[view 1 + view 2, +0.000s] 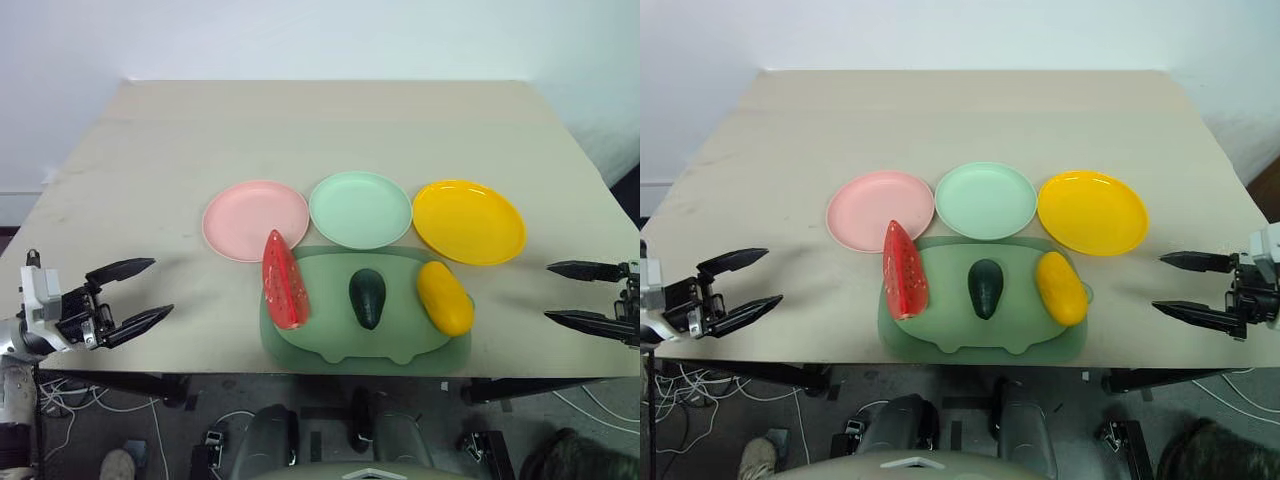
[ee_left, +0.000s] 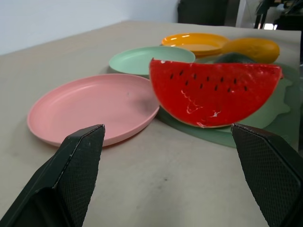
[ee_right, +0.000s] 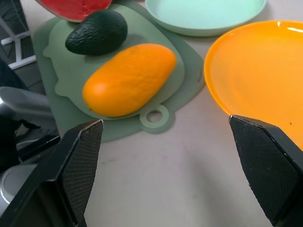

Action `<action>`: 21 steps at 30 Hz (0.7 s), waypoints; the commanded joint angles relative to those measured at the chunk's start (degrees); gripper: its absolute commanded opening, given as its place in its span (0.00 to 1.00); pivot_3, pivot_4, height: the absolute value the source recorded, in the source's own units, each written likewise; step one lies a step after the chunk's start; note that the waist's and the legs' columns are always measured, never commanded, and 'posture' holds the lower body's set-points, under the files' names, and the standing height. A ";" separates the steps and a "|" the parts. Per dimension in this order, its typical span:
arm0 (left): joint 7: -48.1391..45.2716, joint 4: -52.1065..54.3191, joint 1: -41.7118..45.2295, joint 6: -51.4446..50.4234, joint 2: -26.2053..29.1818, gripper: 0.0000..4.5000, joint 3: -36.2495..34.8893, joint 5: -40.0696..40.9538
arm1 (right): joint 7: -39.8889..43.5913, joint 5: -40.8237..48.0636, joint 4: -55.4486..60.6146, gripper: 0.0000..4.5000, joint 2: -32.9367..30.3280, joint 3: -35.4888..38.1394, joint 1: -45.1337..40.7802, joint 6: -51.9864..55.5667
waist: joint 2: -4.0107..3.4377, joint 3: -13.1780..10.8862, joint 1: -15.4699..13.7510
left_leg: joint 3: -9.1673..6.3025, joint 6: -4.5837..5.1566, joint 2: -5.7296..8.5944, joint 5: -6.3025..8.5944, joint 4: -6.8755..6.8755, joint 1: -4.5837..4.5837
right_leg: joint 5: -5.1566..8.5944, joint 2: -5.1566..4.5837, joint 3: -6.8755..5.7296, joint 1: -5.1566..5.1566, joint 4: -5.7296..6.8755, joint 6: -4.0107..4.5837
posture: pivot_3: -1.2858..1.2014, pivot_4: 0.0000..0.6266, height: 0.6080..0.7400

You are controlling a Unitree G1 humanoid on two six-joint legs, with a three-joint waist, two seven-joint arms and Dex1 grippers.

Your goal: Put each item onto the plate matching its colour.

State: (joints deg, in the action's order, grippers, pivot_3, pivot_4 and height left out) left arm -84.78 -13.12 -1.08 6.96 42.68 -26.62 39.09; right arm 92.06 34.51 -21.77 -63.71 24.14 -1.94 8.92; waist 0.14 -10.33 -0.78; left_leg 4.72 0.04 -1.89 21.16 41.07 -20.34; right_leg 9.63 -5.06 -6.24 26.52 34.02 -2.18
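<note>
Watermelon wedge (image 1: 284, 281), avocado (image 1: 367, 297) lengthwise toward plates (image 1: 360, 209)

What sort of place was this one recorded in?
Probably a lab or test room set up for a sorting trial: a plain beige table against a bare white wall, loose cables on the floor, and toy food on a green mat beside three coloured plates.
</note>
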 commanded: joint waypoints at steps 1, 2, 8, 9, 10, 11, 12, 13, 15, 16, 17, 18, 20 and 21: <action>-0.20 1.37 0.16 2.51 -0.46 1.00 -2.61 0.94 | 0.30 1.79 2.62 1.00 0.05 5.47 3.94 1.25 | 0.00 0.00 -0.24 | -0.01 0.00 0.00 0.00 0.00 -0.01 | 0.00 0.00 -0.01 0.00 0.00 0.00 | 0.52 0.24 0.95; -0.04 1.27 0.25 3.10 -0.90 1.00 -2.52 0.79 | 0.04 1.74 3.21 1.00 0.60 6.33 5.02 1.35 | 0.00 0.00 -0.28 | -0.02 0.00 0.01 0.00 0.00 -0.02 | 0.00 0.00 -0.02 -0.01 0.00 -0.01 | 0.52 0.24 0.95; 0.70 1.63 0.92 2.53 -0.74 1.00 -2.59 0.88 | -1.16 1.86 6.95 1.00 1.16 7.48 5.32 3.74 | -0.01 0.00 0.23 | 0.02 0.00 -0.01 0.00 0.01 0.04 | 0.01 0.00 0.04 -0.02 0.00 0.00 | 0.52 0.24 0.95; 0.44 1.30 1.08 2.57 -0.62 1.00 -2.52 0.80 | -1.05 1.73 7.33 1.00 1.14 7.36 5.03 3.81 | -0.01 0.00 0.23 | 0.02 0.00 -0.03 0.00 0.01 0.05 | 0.02 0.03 0.04 -0.01 0.00 -0.01 | 0.52 0.24 0.95; 0.37 1.37 1.01 2.62 -0.70 1.00 -2.47 0.72 | -0.80 1.59 7.40 1.00 1.15 7.39 4.95 3.69 | -0.01 0.00 0.19 | 0.01 0.00 -0.03 0.00 0.00 0.04 | 0.02 0.04 0.03 -0.01 0.00 -0.01 | 0.52 0.24 0.95; 0.10 0.93 1.42 2.84 -0.66 1.00 -2.38 0.57 | -0.97 1.63 8.04 1.00 1.14 7.21 4.61 4.13 | -0.01 0.00 0.12 | 0.02 0.00 -0.03 0.00 0.00 0.04 | 0.01 0.04 0.03 0.00 0.00 -0.01 | 0.52 0.24 0.95; 0.06 1.00 1.68 2.75 -0.67 1.00 -2.27 0.58 | -0.59 1.68 8.61 1.00 1.02 6.98 4.43 4.33 | -0.01 0.00 0.09 | 0.01 0.00 -0.02 0.00 0.00 0.03 | 0.01 0.04 0.03 0.00 0.00 -0.01 | 0.52 0.24 0.95; 0.08 1.21 1.81 2.63 -0.69 1.00 -2.20 0.59 | -0.26 1.70 8.99 1.00 0.89 6.83 4.31 4.55 | -0.01 0.00 0.07 | 0.02 0.00 -0.02 0.00 0.00 0.01 | 0.00 0.03 0.03 0.00 -0.01 -0.01 | 0.52 0.24 0.95; -0.62 1.84 1.52 2.43 -0.53 1.00 -1.91 0.57 | 0.29 1.50 8.96 1.00 0.72 6.36 3.48 4.52 | -0.01 0.00 0.00 | 0.01 0.00 0.00 0.00 0.00 0.01 | 0.00 0.01 0.03 0.00 -0.01 -0.01 | 0.52 0.24 0.95; -0.78 1.95 1.45 2.37 -0.49 1.00 -1.85 0.55 | 0.35 1.33 8.88 1.00 0.76 6.14 3.03 4.52 | -0.01 0.00 -0.01 | 0.01 0.00 0.00 0.00 0.01 0.01 | 0.00 0.01 0.03 -0.01 0.00 -0.01 | 0.52 0.24 0.95; -0.87 2.09 1.31 2.21 -0.46 1.00 -1.90 0.60 | 0.40 1.35 9.10 1.00 0.77 6.08 2.95 4.56 | -0.01 0.00 -0.01 | 0.01 0.00 0.00 0.00 0.01 0.01 | 0.00 0.01 0.03 -0.01 -0.01 -0.01 | 0.52 0.24 0.95; -0.94 2.20 1.20 2.01 -0.42 1.00 -1.83 0.58 | 0.42 1.35 9.69 1.00 0.90 6.00 2.98 4.62 | -0.01 0.00 -0.01 | 0.00 0.00 0.00 0.00 0.01 0.01 | 0.00 0.01 0.03 -0.01 -0.01 0.00 | 0.52 0.24 0.95; -0.98 2.10 1.35 1.76 -0.49 1.00 -1.60 0.41 | -0.45 1.48 11.82 1.00 1.41 5.87 2.96 5.51 | -0.01 0.00 0.04 | 0.00 0.00 0.00 0.00 0.01 0.01 | 0.00 0.01 0.03 0.00 -0.01 0.00 | 0.52 0.24 0.95; -0.79 2.10 1.52 1.66 -0.68 1.00 -1.43 0.32 | -1.26 1.72 13.01 1.00 1.56 5.81 3.03 6.63 | -0.01 0.00 0.04 | 0.00 0.00 0.00 0.00 0.01 0.01 | 0.00 0.01 0.03 0.00 0.00 0.00 | 0.52 0.24 0.95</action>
State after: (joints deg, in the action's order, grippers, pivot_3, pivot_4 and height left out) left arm -85.58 -12.67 0.20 8.84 41.11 -27.74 39.18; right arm 91.63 35.06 -11.73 -61.99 29.54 1.41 14.35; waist 0.13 -10.33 -0.74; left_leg 4.72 0.04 -1.90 21.16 41.08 -20.33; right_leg 9.63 -5.05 -6.21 26.52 34.01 -2.18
